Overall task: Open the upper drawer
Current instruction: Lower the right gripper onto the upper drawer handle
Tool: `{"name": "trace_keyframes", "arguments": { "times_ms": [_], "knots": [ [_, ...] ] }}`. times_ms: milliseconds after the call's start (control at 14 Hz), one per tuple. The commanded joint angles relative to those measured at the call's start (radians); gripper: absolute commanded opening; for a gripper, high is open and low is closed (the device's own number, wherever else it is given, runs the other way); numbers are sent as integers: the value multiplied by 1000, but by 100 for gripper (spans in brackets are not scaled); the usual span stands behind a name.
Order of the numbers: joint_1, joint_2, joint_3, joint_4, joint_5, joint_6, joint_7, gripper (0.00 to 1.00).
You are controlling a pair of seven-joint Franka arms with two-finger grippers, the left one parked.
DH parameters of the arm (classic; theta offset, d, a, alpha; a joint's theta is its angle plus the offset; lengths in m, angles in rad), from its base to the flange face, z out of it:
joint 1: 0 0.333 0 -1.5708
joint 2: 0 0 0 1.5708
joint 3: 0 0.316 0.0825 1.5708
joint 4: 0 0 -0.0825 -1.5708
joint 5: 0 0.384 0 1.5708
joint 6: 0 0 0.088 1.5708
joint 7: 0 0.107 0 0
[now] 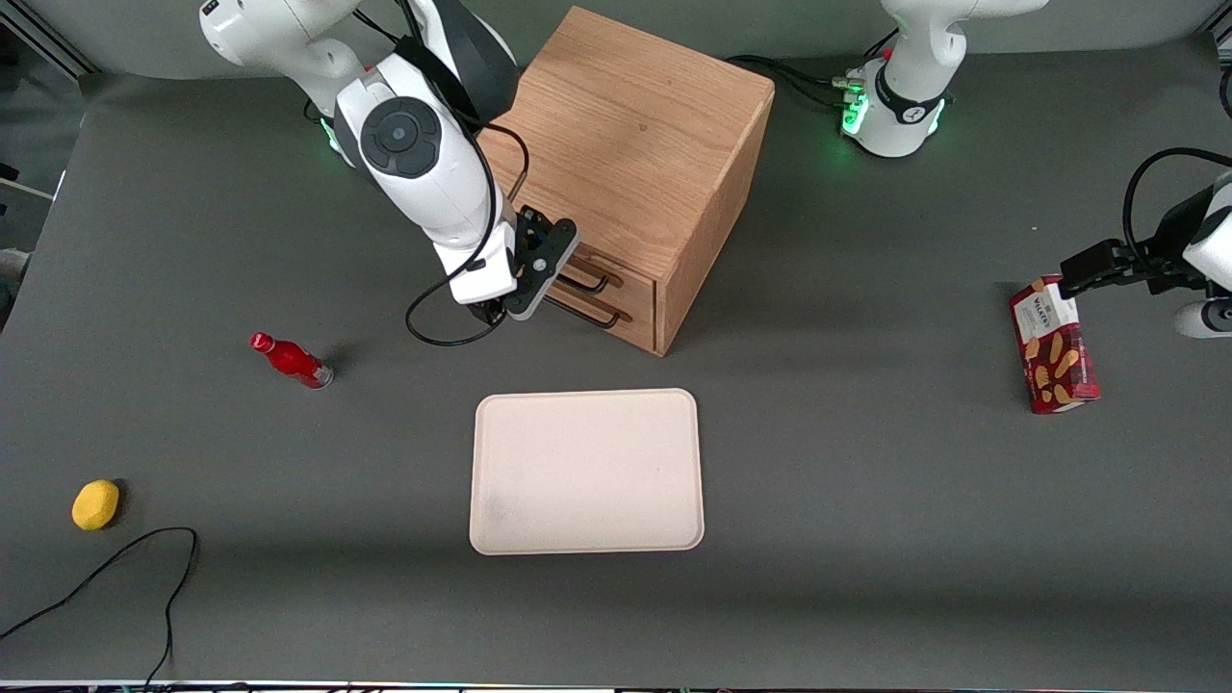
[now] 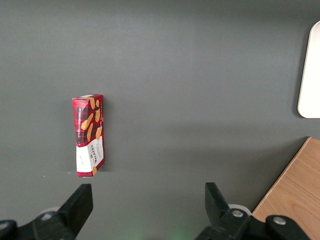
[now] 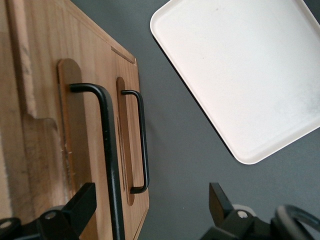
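Wooden cabinet standing on the grey table, its two drawer fronts turned toward the working arm's end of the table. The upper drawer appears fully closed, flush with the cabinet face, above the lower drawer. The gripper sits directly in front of the upper drawer's black bar handle, fingers spread apart and holding nothing.

To do the step well, the open fingers should likely straddle the bar near its middle, close firmly, and then pull straight out along the drawer's travel; an off-centre or slanted pull could bind the drawer or drag the cabinet.

The right wrist view shows what the front view hides under the arm: one finger lies against the drawer front just beside the upper handle, the other well clear, the bar not yet gripped. Only the front view shows the cream tray, red bottle, yellow lemon-like object and biscuit box together.
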Motion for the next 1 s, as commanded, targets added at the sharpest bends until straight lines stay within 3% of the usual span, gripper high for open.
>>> {"name": "trace_keyframes", "arguments": {
  "times_ms": [0,929],
  "knots": [
    [11,-21,-10,-36,24,30,-19,100],
    [13,17,-9,-39,40,79,-24,100]
  ]
}}
